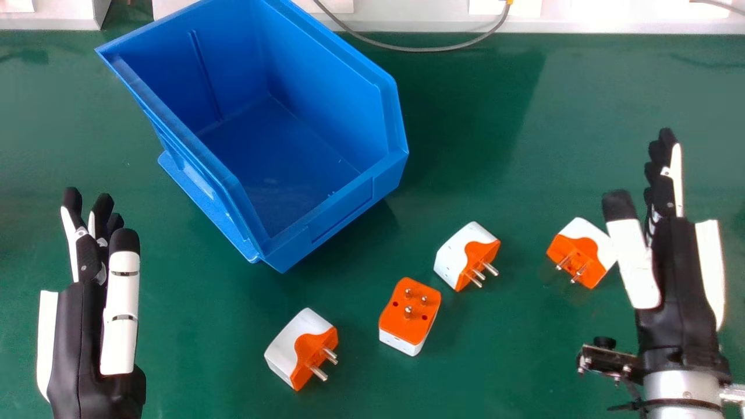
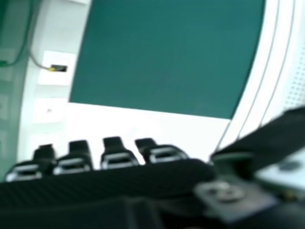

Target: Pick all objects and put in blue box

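Head view: left robot hand (image 1: 75, 343) and right robot hand (image 1: 669, 279), both released; rightmost adapter (image 1: 589, 247) best pinched across its body, prongs (image 1: 578, 273) untouched, before lifting over blue box (image 1: 326, 81).

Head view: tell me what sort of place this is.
Probably a lab or workshop bench: there's a broad green worktop, a grey cable looping over its far edge, and plug adapters spread beside an open blue box.
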